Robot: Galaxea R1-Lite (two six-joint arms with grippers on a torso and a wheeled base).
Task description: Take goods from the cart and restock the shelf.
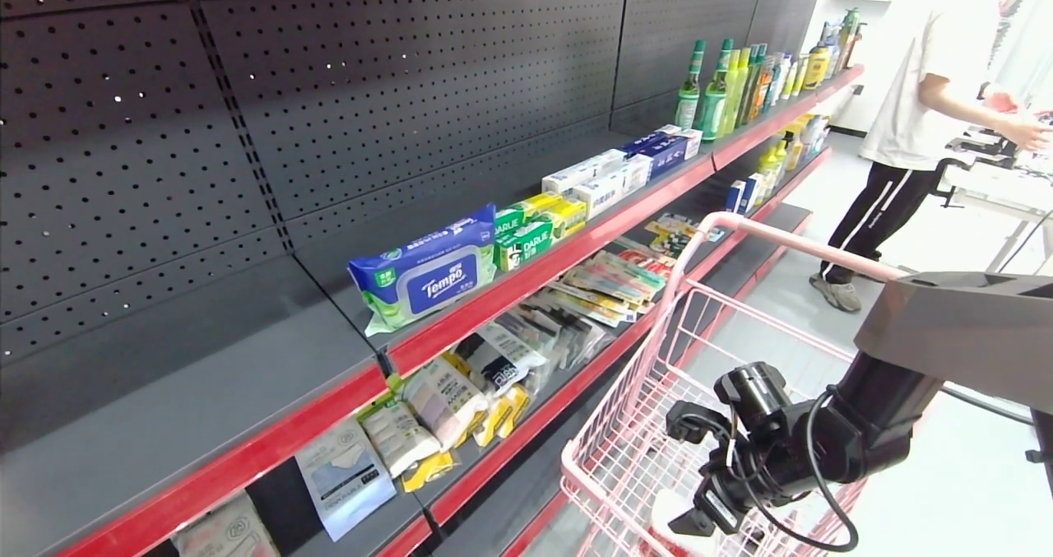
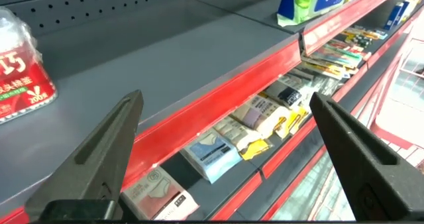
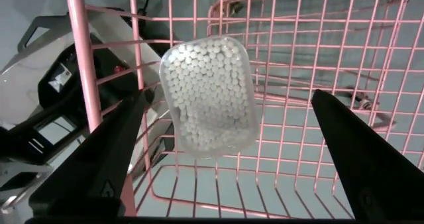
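Observation:
The pink wire cart point(image 1: 781, 243) stands in front of the shelf at the lower right. In its basket point(image 3: 79, 65) lies a clear tub of small white beads point(image 3: 209, 95), seen from above. My right gripper point(image 3: 228, 101) hangs open inside the cart, just above the tub, with one finger to each side of it and nothing held. In the head view the right gripper point(image 1: 691, 517) is low in the cart, over a white item point(image 1: 670, 503). My left gripper point(image 2: 225, 105) is open and empty above the bare grey upper shelf board point(image 2: 199, 52).
The upper shelf point(image 1: 247, 392) carries a blue wipes pack point(image 1: 424, 269), toothpaste boxes point(image 1: 535, 228) and green bottles point(image 1: 716, 88) further right. Flat packets point(image 1: 444, 401) fill the lower shelf. A red-and-white wrapped pack point(image 2: 16, 71) sits beside the left gripper.

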